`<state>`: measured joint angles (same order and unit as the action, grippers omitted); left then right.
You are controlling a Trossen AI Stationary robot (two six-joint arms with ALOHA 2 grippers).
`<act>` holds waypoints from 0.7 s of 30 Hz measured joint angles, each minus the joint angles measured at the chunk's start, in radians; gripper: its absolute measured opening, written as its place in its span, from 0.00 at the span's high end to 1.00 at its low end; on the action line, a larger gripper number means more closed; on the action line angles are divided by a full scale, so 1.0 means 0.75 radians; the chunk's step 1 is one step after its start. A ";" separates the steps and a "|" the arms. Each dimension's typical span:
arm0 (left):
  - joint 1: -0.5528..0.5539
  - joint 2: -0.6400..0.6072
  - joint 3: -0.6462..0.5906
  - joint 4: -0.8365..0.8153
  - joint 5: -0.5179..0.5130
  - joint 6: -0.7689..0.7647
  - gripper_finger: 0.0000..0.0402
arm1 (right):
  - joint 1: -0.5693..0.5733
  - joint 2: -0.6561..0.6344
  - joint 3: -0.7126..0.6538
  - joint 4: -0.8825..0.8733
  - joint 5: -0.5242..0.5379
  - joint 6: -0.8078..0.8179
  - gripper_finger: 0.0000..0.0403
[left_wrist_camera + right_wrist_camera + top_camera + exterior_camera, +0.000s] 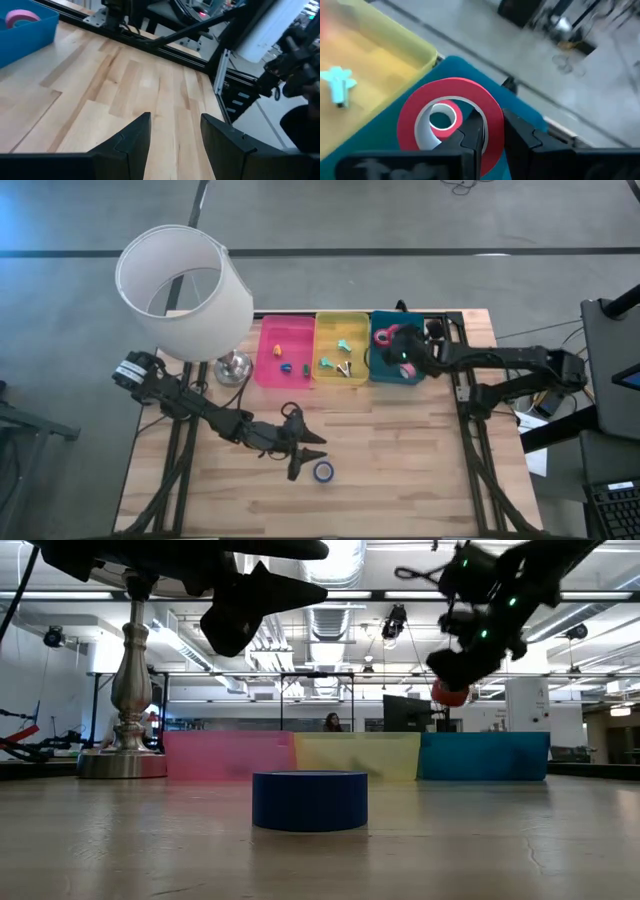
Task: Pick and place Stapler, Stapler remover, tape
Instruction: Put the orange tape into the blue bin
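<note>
A dark blue tape roll [323, 471] [310, 800] lies flat on the wooden table, just near of my left gripper [312, 452] [175, 122], which hovers open above the boards. My right gripper [402, 352] [492, 127] is over the blue bin [385, 370] [380, 150], shut on a red tape roll [450, 100] [450, 693]. A pink roll [22, 17] lies in that bin. Small coloured pieces lie in the pink bin [284, 350] and the yellow bin [341, 347]. I cannot tell a stapler or a stapler remover among them. My right gripper holds the red roll by its ring wall [492, 117], one finger inside the pale core and one outside the red band. The fingers slant down from the table's right side. The roll is lifted clear, tilted, above the blue bin.
A table lamp with a white shade [185, 290] stands on its metal base [233, 367] [122, 755] at the far left, beside the pink bin. The three bins sit in a row along the far edge. Bare wood lies right of the blue roll.
</note>
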<state>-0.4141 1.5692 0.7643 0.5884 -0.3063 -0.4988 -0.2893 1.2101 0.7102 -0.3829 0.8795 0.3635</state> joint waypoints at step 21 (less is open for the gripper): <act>0.000 0.000 0.000 -0.009 -0.045 -0.031 0.56 | -0.454 0.533 0.021 0.244 -0.301 -0.128 0.78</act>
<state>-0.4141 1.5692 0.7643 0.5819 -0.3397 -0.5220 -0.6296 1.6097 0.7259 -0.1997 0.6534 0.2676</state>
